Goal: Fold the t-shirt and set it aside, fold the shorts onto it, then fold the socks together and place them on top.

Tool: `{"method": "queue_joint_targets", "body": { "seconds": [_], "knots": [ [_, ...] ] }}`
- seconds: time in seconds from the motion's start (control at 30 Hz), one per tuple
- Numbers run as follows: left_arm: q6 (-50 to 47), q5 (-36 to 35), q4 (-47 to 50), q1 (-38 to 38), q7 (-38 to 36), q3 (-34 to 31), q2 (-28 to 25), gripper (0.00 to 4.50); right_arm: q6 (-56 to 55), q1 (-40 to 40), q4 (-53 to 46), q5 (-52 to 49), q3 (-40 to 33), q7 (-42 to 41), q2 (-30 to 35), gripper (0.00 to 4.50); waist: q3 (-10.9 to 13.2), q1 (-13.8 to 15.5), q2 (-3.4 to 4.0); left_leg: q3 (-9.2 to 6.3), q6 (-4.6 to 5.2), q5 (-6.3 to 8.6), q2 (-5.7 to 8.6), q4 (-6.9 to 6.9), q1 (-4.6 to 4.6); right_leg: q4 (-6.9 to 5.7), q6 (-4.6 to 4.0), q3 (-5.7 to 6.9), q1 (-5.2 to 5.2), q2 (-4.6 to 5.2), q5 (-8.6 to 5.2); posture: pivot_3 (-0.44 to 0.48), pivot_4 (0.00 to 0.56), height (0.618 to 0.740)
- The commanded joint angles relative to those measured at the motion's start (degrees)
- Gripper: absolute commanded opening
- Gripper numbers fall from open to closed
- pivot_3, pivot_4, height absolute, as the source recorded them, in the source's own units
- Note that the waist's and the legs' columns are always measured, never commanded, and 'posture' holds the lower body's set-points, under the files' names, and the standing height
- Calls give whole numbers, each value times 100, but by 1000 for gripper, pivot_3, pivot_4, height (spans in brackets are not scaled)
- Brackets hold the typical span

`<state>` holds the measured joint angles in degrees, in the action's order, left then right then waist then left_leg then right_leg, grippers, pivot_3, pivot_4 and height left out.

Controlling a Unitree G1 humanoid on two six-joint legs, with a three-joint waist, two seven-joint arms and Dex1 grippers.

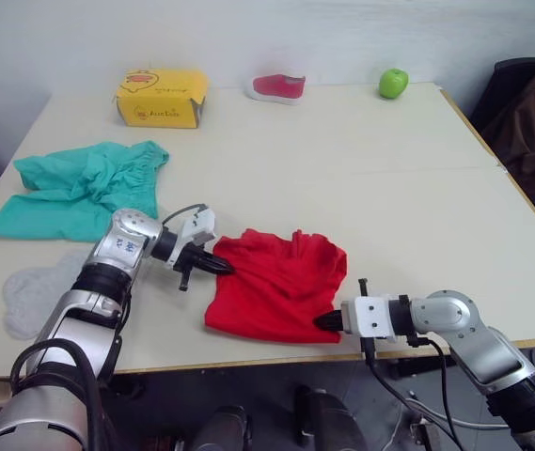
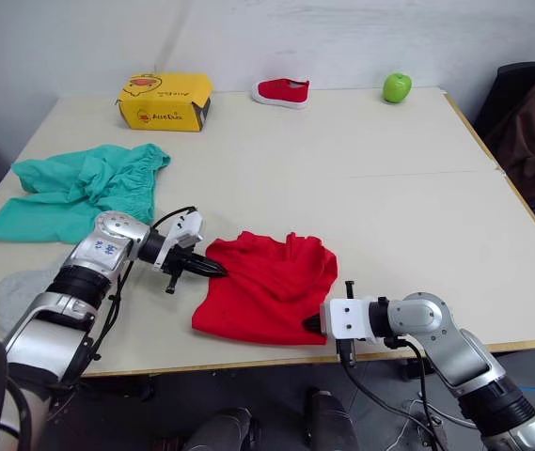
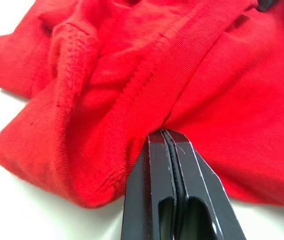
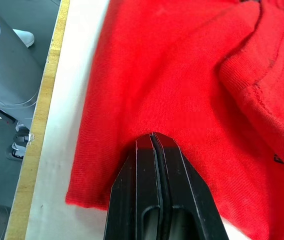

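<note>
Your left hand (image 1: 218, 267) and right hand (image 1: 326, 321) each pinch opposite edges of the red t-shirt (image 1: 281, 282), ready to fold it; shorts (image 1: 79, 186) wait beyond.

Bright red t-shirt (image 1: 281, 282), teal-green shorts (image 1: 79, 186), pale grey socks (image 1: 34, 291), yellow box (image 1: 161, 98), green apple (image 1: 393, 83).

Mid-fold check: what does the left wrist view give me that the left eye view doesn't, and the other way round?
Left wrist view: the left gripper closed on a raised fold of the t-shirt, stitched seam visible. Left eye view: the right gripper at the t-shirt's near edge, the shorts, the socks, yellow box, shoe, apple. Both: left gripper on the red cloth.
</note>
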<state>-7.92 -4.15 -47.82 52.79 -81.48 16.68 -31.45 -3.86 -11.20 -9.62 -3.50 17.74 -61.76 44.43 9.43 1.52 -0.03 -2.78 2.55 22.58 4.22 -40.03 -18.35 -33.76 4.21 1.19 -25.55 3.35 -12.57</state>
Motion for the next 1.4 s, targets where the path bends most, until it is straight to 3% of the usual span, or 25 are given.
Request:
{"method": "queue_joint_targets", "body": {
  "seconds": [0.03, 0.3, 0.37, 0.57, 0.63, 0.73, 0.83, 0.9, 1.0, 1.07, 1.23, 1.4],
  "knots": [
    [210, 106, -306, 335, 22, -152, 38, 14, 88, 252, 258, 343, 243, -117, 117, 0, 0, -2, -1, -1, 0, 0, 0, 0, -2, 0, 1, 1, -1, 0, 0, 0, 150, 740],
    [749, 359, -1296, 964, 439, -298, 303, 14, -98, 331, 306, 464, 263, -94, 128, 0, 0, -3, -7, -5, 0, 0, 0, 1, -5, 4, 2, 5, -1, -1, 1, 0, 150, 740],
    [903, 418, -1445, 1033, 716, -363, 401, 14, -119, 346, 323, 468, 249, -84, 122, 0, -1, 0, -9, -5, 0, 0, 0, 1, -5, 5, 3, 6, -1, -1, 1, 0, 150, 740],
    [976, 284, -2022, 1337, 2472, -991, 971, 14, -108, 369, 333, 451, 227, -66, 100, 0, -1, 11, -19, -6, 0, 0, 0, 0, -5, 5, 6, 6, -1, 1, 3, 0, 150, 740],
    [882, 229, -2052, 1389, 2475, -1150, 1008, 14, -86, 373, 309, 434, 219, -65, 95, 0, 1, 6, -25, -6, 0, 0, 0, -1, -5, 4, 7, 6, -1, 0, 4, 0, 150, 740],
    [372, -85, -1462, 1263, 1267, -1284, 798, 14, -11, 380, 263, 324, 157, -47, 70, 0, 1, -18, -25, -5, -1, 1, 0, 2, -5, 5, 8, 7, -2, -1, 4, 0, 150, 740],
    [-798, -647, 429, 559, -64, -1111, 426, 14, 241, 338, 118, 83, 10, -39, 40, 0, 2, -33, -23, -4, -3, 1, -2, 3, -8, 6, 8, 7, -5, -2, 4, 0, 150, 740],
    [-1532, -931, 1831, -77, -382, -935, 179, 14, 447, 284, -27, -93, -100, -45, 36, 0, 5, -46, -17, -5, -4, 2, -4, 3, -9, 7, 7, 3, -5, -1, 4, 0, 150, 740],
    [-1773, -855, 3374, -1114, -276, -546, -61, 14, 1272, 84, -428, -683, -374, -4, -62, 0, 8, -15, -12, -6, -4, 3, -3, 1, -9, 7, 7, -1, -4, 2, 4, 0, 150, 740],
    [-1681, -642, 3761, -1590, 12, -333, -66, 14, 1971, -113, -711, -1156, -544, 58, -161, 0, 14, 2, -4, -7, -2, 1, -2, -2, -9, 6, 7, -3, -3, 5, 4, 0, 150, 740],
    [-1092, -43, 3505, -2025, 940, 3, 174, 14, 3119, -628, -970, -1782, -688, 238, -474, 0, 25, 20, -1, -10, -2, 0, -2, -2, -13, 15, 3, -3, -13, 5, 2, 0, 150, 740],
    [-862, 55, 3440, -2198, 1251, 69, 221, 14, 3198, -1042, -638, -1432, -364, 555, -871, 0, 24, 9, 1, -11, -3, -1, -1, 0, -10, 17, 3, -1, -12, 6, 2, 0, 150, 740]
  ]
}}
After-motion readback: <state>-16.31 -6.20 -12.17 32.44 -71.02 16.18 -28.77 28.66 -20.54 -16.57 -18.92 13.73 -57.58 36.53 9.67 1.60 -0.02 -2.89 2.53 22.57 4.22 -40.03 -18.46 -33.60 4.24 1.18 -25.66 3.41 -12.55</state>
